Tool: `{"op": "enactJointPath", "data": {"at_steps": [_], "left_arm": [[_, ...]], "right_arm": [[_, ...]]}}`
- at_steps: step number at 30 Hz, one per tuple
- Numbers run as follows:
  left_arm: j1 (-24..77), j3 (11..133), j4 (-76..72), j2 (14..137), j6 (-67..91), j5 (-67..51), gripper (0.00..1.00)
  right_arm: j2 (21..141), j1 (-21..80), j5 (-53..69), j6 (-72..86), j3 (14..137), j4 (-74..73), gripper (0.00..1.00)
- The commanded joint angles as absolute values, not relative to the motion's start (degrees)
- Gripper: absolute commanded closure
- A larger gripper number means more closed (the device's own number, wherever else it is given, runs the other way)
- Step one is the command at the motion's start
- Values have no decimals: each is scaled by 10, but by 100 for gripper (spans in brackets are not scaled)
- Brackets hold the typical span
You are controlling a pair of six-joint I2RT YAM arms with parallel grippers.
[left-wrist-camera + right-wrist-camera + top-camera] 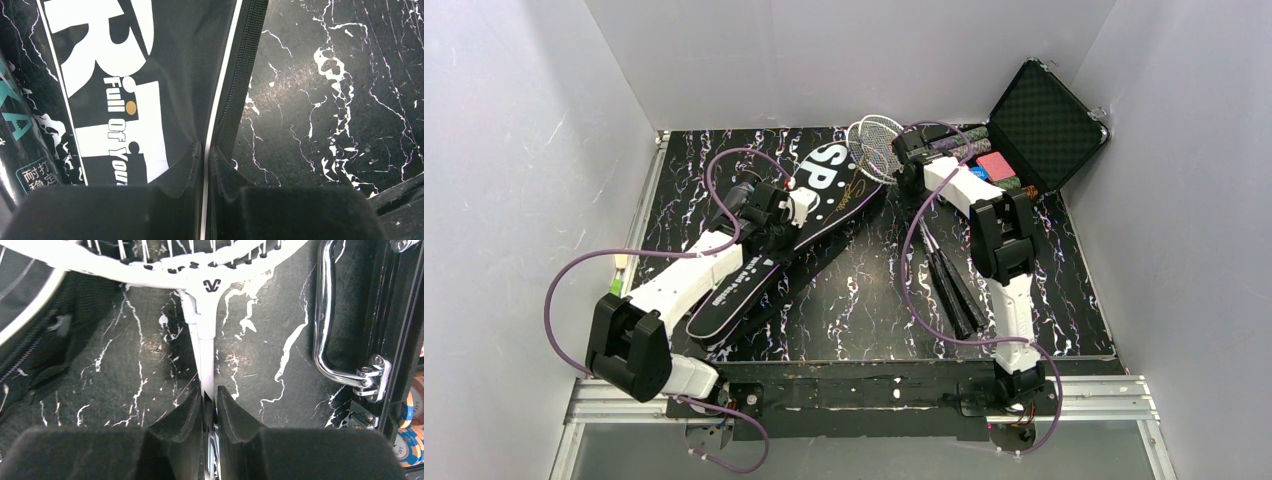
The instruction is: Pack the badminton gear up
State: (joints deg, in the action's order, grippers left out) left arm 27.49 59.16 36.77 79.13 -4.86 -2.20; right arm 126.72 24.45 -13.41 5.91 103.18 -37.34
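The long black racket bag (pixel 839 190) lettered "SP…" lies slantwise across the table's left half. My left gripper (pixel 796 207) is shut on the bag's white-piped edge beside its zipper (pixel 206 147); the bag's print (pixel 115 75) fills the left of that view. Two white-strung rackets lie with their heads (pixel 876 140) overlapping at the bag's far end and their black handles (pixel 954 290) toward me. My right gripper (pixel 911 152) is shut on both rackets' white shafts (pixel 205 350) just below the heads. The black teal-printed tube (pixel 12 125) lies beside the bag. No shuttlecocks show.
The open black hard case (pixel 1044 120) of coloured poker chips (pixel 412 405) stands at the back right; its chrome handle (pixel 325 315) is close to the right of my right gripper. A small green-and-white item (pixel 617 275) lies at the table's left edge.
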Motion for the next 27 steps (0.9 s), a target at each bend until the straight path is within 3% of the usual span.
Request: {"op": "enactJointPath", "data": {"at_steps": [1,4,8,12,16,20,23,27], "left_arm": [[272,587,387,762,-40,-10,100],[272,589,404,761,-39,-9,100],[272,582,406,753,-38,-8,100],[273,575,406,757,-34,-11,99],[280,566,396,761,-33,-12,85],[295,555,382,769,-32,-13,72],[303,547,368,775,-35,-24,51],[308,549,357,797,-39,-25,47]], "right_arm": [[1277,232,-170,85,1075,-406,75],[1286,232,-166,92,1077,-422,70],[1272,233,-141,126,1072,-448,46],[1212,236,-91,179,1046,-442,37],[1126,246,77,287,964,-381,33],[1055,267,213,435,825,-217,31],[1048,292,257,503,774,-126,31],[1071,322,247,503,795,-139,31]]}}
